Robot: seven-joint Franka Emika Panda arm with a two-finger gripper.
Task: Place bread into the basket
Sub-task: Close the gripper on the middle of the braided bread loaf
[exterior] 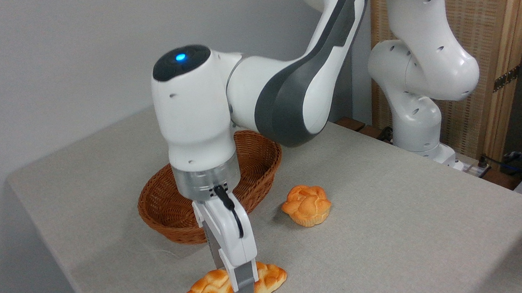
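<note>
Item: bread [206,292], long braided loaf, lying on the worktop [405,210] at the near edge, in front of the basket [262,164] and apart from it. Tool [244,288]: lowered over the loaf's middle, one finger seen across the near side; whether the loaf is pinched cannot be told. Basket: empty where visible, partly hidden by the arm. Bun [306,205]: to the right, not wanted. Handling, as judged: the loaf is best gripped at its middle, lifted level, carried clear over the rim, then released low inside
</note>
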